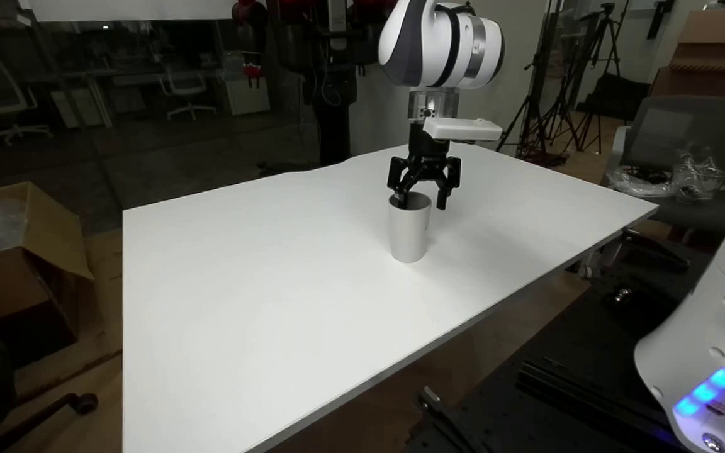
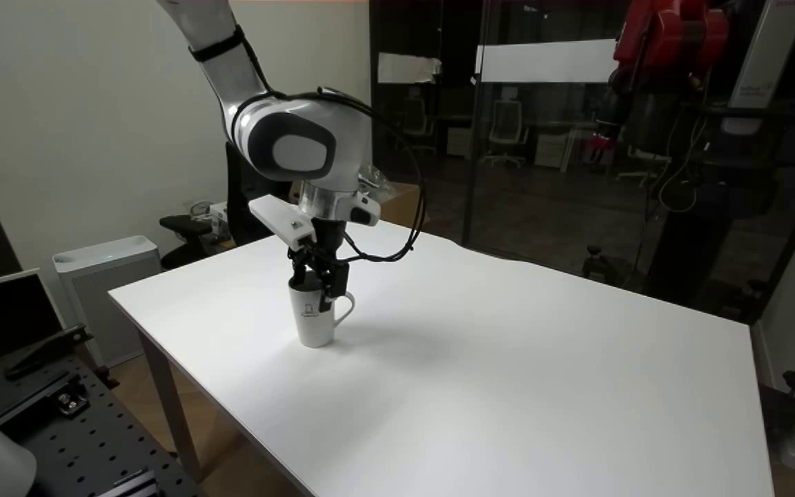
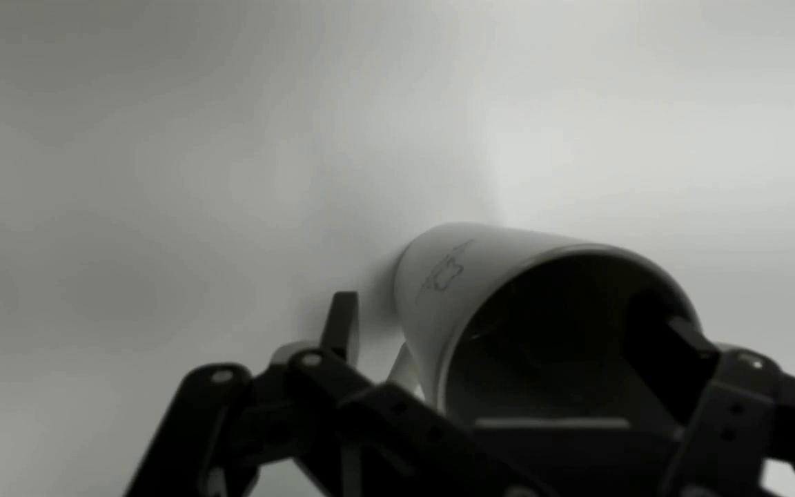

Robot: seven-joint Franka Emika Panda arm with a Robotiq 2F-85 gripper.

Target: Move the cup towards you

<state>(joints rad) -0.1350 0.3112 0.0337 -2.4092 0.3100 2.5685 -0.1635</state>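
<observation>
The cup [image 1: 408, 234] is a white mug standing upright on the white table [image 1: 243, 302]. In an exterior view its handle and a small dark print show on the cup [image 2: 313, 323]. My gripper [image 1: 422, 204] is above the cup with its fingers apart. One finger reaches down inside the mouth and the other hangs outside the wall, on the handle side. The gripper also shows in an exterior view [image 2: 312, 293]. In the wrist view the gripper [image 3: 501, 307] straddles the near rim of the cup [image 3: 484, 259]. The inner fingertip is dark and hard to see.
The robot's base [image 1: 708, 377] stands beside the table on a dark perforated mount [image 2: 94, 428]. A cardboard box [image 1: 29, 251] is on the floor past a table end. An office chair [image 1: 690, 151] is near another end. A red robot arm [image 2: 673, 41] stands behind the table.
</observation>
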